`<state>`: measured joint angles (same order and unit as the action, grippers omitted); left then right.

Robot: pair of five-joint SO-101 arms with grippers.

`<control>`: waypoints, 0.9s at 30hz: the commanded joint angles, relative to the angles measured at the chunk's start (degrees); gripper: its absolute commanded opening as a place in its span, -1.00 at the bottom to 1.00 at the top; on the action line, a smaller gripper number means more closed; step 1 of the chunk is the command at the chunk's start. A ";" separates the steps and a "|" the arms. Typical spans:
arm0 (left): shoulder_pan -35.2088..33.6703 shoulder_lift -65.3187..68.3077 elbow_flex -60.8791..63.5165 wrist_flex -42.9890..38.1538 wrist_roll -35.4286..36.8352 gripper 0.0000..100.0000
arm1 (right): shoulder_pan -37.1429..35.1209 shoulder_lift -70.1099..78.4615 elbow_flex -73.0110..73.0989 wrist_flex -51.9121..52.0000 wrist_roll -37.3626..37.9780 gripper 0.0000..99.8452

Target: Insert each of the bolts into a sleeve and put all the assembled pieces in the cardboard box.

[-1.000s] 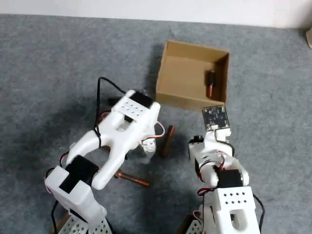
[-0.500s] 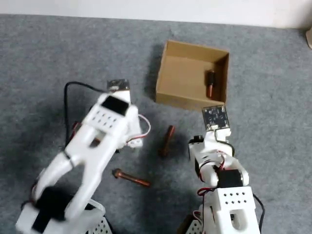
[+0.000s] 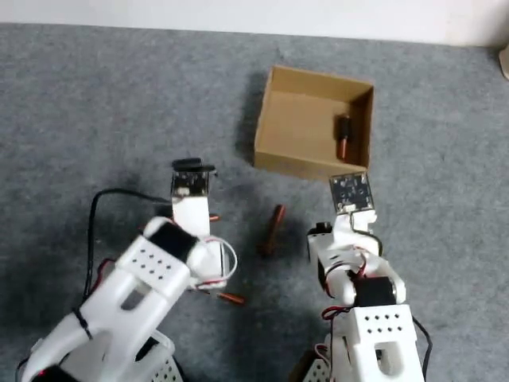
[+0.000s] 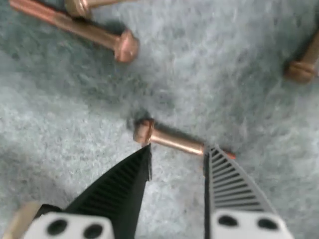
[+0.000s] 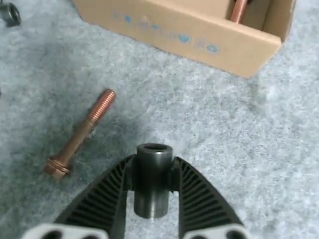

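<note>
Left jaws spread over a bolt; right jaws clenched on a sleeve.
The left jaws stand apart on either side of a copper bolt (image 4: 174, 140) lying on the grey worktop (image 4: 239, 74), with a second bolt (image 4: 79, 32) nearby. The right jaws grip a dark sleeve (image 5: 152, 179) upright, near a third bolt (image 5: 79, 134) and the cardboard box (image 5: 174, 35), where one assembled piece (image 3: 343, 137) lies.

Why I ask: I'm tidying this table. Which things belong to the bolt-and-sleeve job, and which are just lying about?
Job: cardboard box; finished piece inside it; sleeve held by the right fingers; bolt at the left fingers; another bolt nearby; loose bolt between the arms.
Lying about: pale object at the high view's right edge, too cut off to name.
</note>
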<state>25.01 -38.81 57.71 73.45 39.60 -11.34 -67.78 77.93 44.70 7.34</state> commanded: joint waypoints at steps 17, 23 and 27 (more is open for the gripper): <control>7.60 -2.77 14.90 -17.58 15.21 -0.67 | 0.57 -0.75 -0.22 -2.24 0.79 -0.99; 4.79 -2.77 16.57 -21.89 15.21 -0.67 | 0.57 -0.75 -0.22 -2.24 0.79 -0.99; -1.63 -2.77 16.48 -25.58 15.21 -0.67 | 0.57 -0.75 -0.22 -2.24 0.79 -0.99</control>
<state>27.65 -41.01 74.42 50.95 54.29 -11.43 -67.78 77.93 44.70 7.34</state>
